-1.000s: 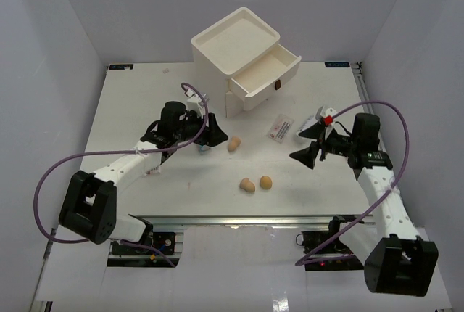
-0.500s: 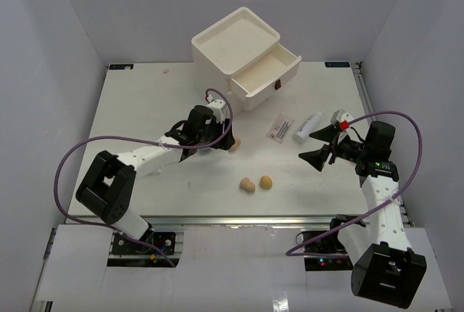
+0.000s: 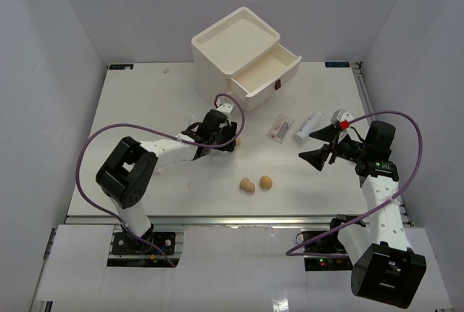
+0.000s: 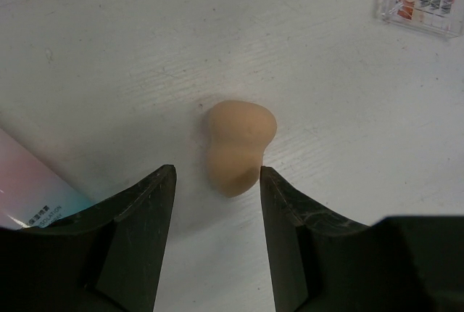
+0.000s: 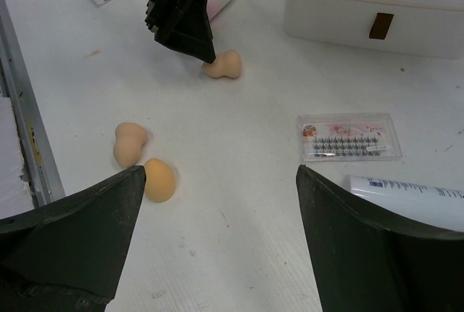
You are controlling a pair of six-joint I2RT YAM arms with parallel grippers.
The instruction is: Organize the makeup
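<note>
Now, left pincer (image 4: 216,174) open, straddling the near end of a tan sponge (image 4: 238,141) on the counter (image 4: 326,109). The sponge lies dead ahead at 12 o'clock, long axis tipped toward 1, one finger (image 4: 279,203) just beside it, the other apart. Right pincer (image 5: 221,174) gapes wide, empty, well apart, so the left arm's nearer. Beyond, at 12, the drawer box (image 3: 214,54) has one drawer (image 3: 261,88) pulled out, nothing showing inside.

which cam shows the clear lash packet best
The right wrist view: the lash packet lies whole and close, its rows of lashes plain. The left wrist view catches only one corner at the frame's top right; the top view shows it small, beside the white bottle.
</note>
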